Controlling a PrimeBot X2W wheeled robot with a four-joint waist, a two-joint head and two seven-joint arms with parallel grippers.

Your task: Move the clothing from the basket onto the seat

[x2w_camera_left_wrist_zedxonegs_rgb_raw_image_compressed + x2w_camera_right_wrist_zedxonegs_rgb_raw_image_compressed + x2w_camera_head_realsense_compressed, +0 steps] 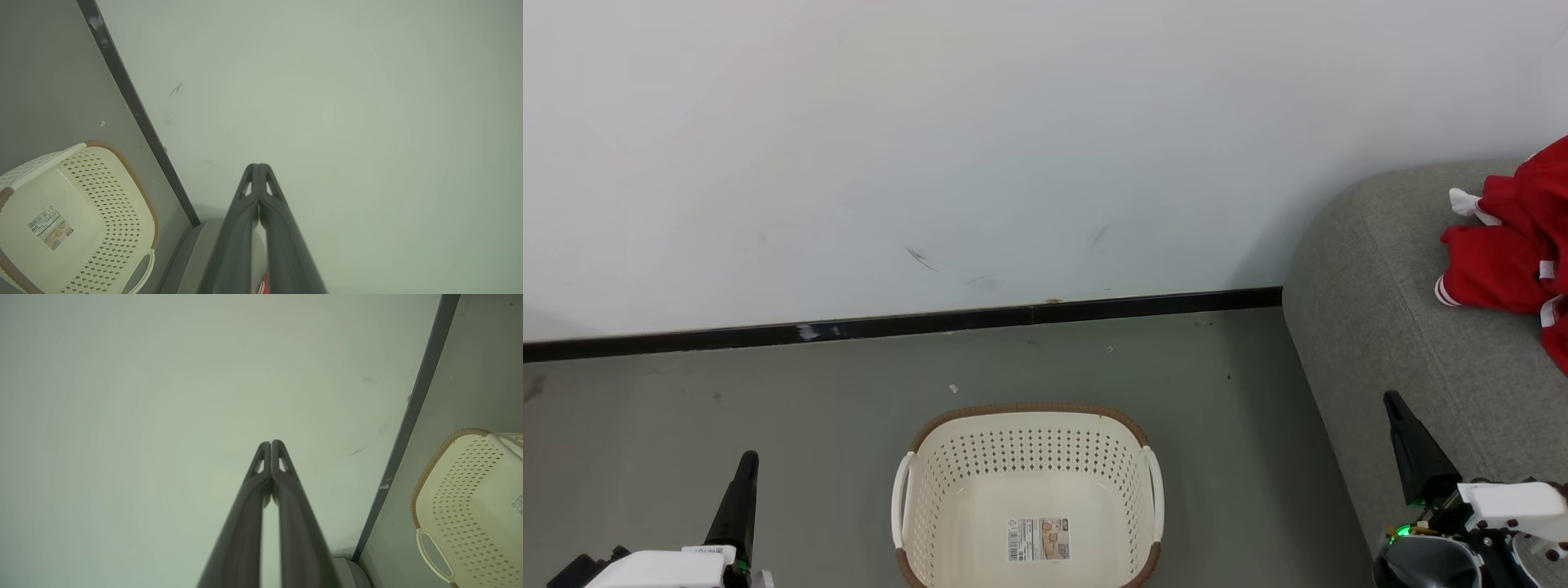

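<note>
Clothing [1503, 261] lies on the seat [1388, 327], a red heap with white-striped cuffs, well beyond the right gripper [1393, 402] and off to its right. Nearest the robot, both grippers point forward with their dark fingers pressed together and nothing held between them. The left gripper [747, 459] hangs above the grey floor [727, 392]. The right gripper shows against the seat's near, rounded edge. Between the two, to the left gripper's right and the right gripper's left, the basket [1029, 411] stands upright on the floor. Its brown rim is level with the left fingertips, and a barcode label [1037, 539] lies flat on its cream bottom. Further ahead of both fingertips, a black skirting strip [931, 322] runs along the foot of the pale wall [1013, 122], which carries a few dark scuffs.
</note>
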